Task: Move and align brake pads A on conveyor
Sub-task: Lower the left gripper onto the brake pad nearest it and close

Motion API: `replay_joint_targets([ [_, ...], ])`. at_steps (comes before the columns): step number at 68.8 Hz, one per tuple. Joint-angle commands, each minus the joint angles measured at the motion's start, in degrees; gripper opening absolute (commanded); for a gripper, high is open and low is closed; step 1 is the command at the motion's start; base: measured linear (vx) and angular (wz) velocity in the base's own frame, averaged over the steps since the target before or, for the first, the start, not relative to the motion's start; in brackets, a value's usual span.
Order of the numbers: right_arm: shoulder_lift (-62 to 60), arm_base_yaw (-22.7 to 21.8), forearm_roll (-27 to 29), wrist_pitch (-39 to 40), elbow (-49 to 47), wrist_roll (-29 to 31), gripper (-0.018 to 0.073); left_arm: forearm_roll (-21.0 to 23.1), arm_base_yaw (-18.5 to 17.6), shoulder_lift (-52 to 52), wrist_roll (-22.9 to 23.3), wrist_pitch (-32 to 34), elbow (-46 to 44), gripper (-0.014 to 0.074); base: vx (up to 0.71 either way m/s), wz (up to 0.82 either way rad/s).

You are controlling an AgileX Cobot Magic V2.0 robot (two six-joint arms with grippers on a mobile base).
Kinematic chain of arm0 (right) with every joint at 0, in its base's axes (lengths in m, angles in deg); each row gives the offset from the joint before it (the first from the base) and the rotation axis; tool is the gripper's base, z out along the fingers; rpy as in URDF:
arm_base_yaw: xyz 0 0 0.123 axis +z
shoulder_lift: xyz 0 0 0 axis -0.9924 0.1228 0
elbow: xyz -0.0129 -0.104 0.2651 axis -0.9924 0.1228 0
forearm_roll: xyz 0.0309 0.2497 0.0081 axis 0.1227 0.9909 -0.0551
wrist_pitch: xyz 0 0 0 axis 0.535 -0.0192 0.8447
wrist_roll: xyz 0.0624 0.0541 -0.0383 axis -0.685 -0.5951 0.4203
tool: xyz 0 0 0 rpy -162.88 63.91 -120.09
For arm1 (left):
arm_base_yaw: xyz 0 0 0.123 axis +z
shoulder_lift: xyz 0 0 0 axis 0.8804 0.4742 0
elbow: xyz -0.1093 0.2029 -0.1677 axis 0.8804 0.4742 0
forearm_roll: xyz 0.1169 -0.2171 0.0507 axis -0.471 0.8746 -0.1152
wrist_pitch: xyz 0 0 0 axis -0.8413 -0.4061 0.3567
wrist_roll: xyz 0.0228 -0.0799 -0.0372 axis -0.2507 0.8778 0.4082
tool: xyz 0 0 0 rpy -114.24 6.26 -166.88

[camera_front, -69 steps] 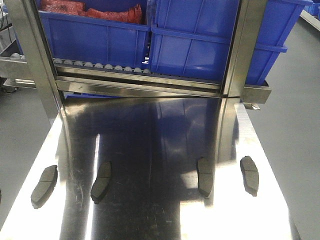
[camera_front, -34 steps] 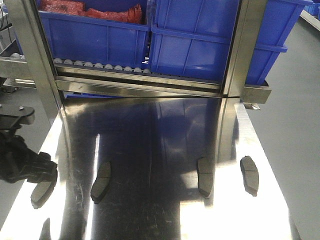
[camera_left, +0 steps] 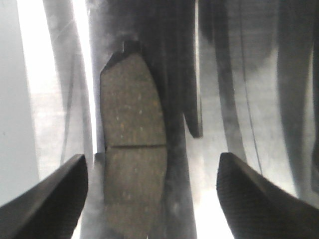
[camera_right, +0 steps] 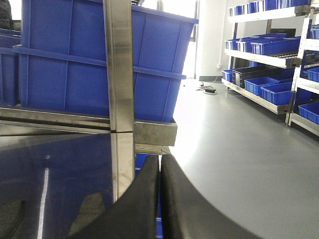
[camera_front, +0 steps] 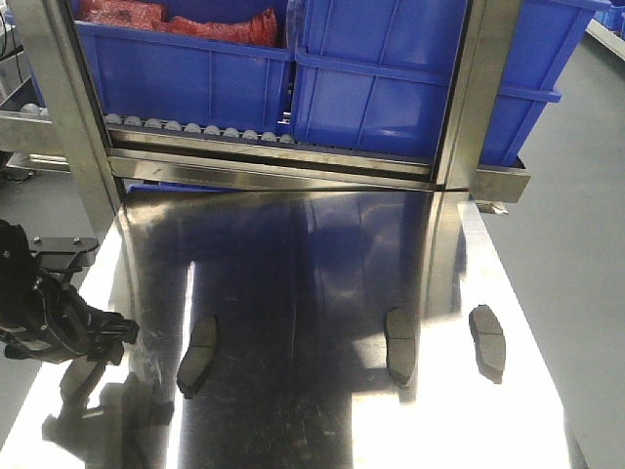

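Brake pads A lie in a row on the shiny steel conveyor (camera_front: 293, 274). Three show in full: one left of centre (camera_front: 198, 354), one right of centre (camera_front: 399, 344) and one at the far right (camera_front: 487, 342). The leftmost pad (camera_front: 70, 383) is partly covered by my left gripper (camera_front: 98, 344). In the left wrist view that pad (camera_left: 132, 144) lies lengthwise between the fingers of the open left gripper (camera_left: 149, 199), closer to the left finger and untouched. My right gripper (camera_right: 159, 162) is shut on nothing, with a pad (camera_right: 87, 215) to its left. The conveyor is in view.
A steel rack with a row of small rollers (camera_front: 195, 130) stands at the conveyor's far end, carrying blue bins (camera_front: 391, 78). Its steel uprights (camera_front: 68, 117) (camera_front: 469, 107) rise at both sides. Grey floor (camera_front: 576, 244) lies right of the conveyor edge.
The left arm has come in from the left edge and moved right and down over the leftmost pad. The pads have not moved.
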Motion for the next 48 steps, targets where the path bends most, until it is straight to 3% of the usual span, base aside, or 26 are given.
replay_joint_targets([
  [1, -0.70, -0.41, -0.53, 4.11, 0.56, 0.42, -0.0011, 0.11, -0.24, -1.26, 2.02, 3.13, -1.74, 0.0532, 0.00, 0.00],
  [26, -0.70, -0.41, -0.53, 4.11, 0.56, 0.42, -0.0011, 0.06, -0.24, 2.13, 2.99, 2.20, -3.94, 0.0514, 0.00, 0.00],
  [48, -0.70, -0.41, -0.53, 4.11, 0.56, 0.42, -0.0011, -2.03, -0.24, 5.39, 3.12, -4.17, -5.68, 0.0335, 0.00, 0.00],
])
